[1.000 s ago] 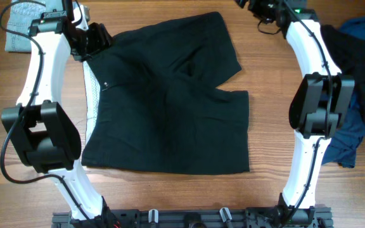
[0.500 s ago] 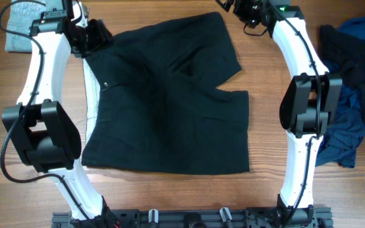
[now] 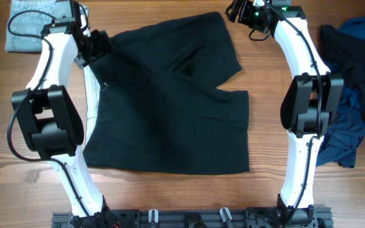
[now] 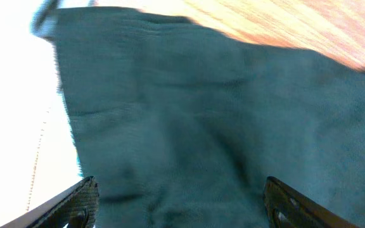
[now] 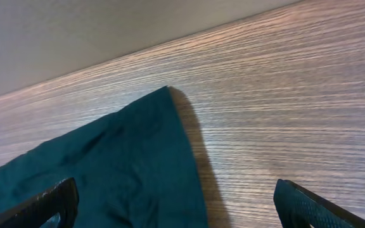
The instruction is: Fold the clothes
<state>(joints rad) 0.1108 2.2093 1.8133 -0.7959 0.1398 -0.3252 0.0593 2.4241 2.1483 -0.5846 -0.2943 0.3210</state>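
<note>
The clothes, black shorts (image 3: pixel 170 101), lie spread flat on the wooden table, waistband to the left with its pale lining (image 3: pixel 92 88) and button (image 3: pixel 107 83) showing. My left gripper (image 3: pixel 97 45) hovers at the waistband's far corner. In the left wrist view its jaws (image 4: pixel 179 206) stand wide apart, open over dark fabric (image 4: pixel 208 114). My right gripper (image 3: pixel 236 11) is at the far leg's outer corner. In the right wrist view it (image 5: pixel 176 209) is open, straddling that leg's edge (image 5: pixel 138 164), with nothing held.
A folded light-blue denim garment (image 3: pixel 33 25) lies at the far left corner, just behind the left arm. A heap of royal-blue and navy garments (image 3: pixel 353 82) sits at the right edge. Bare wood (image 3: pixel 170 196) shows in front of the shorts.
My right gripper has moved down to the shorts' far leg corner. The left arm has shifted slightly right; its gripper stays at the waistband corner.
</note>
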